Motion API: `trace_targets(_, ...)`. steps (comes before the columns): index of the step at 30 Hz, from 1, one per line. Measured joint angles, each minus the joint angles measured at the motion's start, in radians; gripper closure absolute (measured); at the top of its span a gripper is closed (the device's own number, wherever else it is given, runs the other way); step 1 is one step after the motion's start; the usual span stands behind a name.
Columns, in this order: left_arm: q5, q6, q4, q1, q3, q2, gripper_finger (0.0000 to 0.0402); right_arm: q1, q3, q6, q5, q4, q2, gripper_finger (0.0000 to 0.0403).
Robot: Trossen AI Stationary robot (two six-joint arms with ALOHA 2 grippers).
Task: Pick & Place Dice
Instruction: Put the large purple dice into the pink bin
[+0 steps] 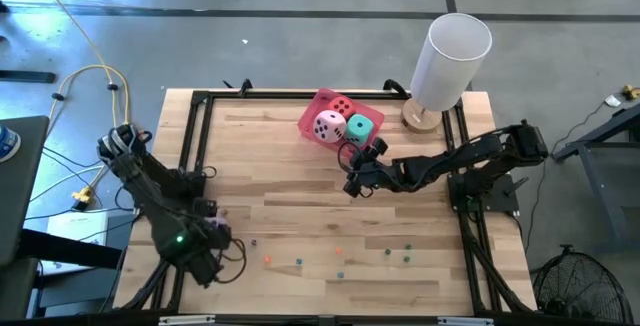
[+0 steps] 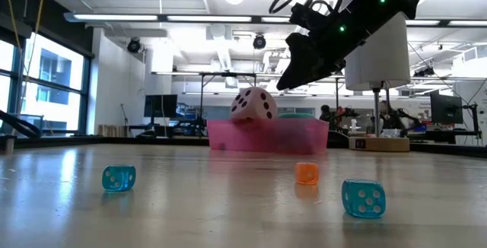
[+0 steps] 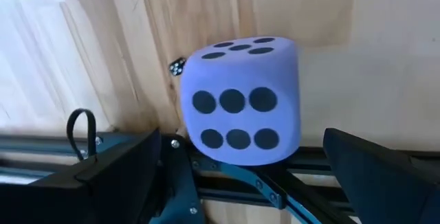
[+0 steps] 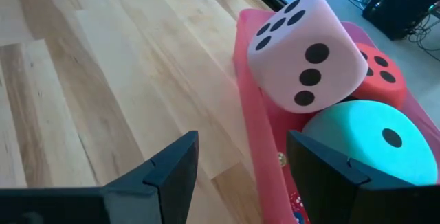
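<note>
A purple die sits on the table at the near left, close to the black frame rail, six pips facing the camera. My left gripper hangs over it pointing down, open, one finger on each side and clear of it; in the high view it covers most of the die. The pink die, red die and teal die lie in the pink tray. My right gripper hovers open just in front of the tray, holding nothing.
Several tiny dice lie scattered along the near half of the table, among them a teal one, an orange one and a blue one. A tiny black die lies beside the purple die. A white cylinder lamp stands at the far right.
</note>
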Motion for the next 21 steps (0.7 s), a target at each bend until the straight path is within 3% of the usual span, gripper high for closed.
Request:
trace_targets(15, -0.007, 0.072, 0.0, -0.025, -0.001, -0.002, 0.0004, 0.0, 0.0, 0.023, -0.005, -0.005, 0.0, 0.0192)
trace_targets(21, -0.006, 0.079, 0.02, -0.025, -0.036, -0.058, 0.0004, 0.0, 0.0, 0.023, -0.005, -0.01, 0.0, 0.0192)
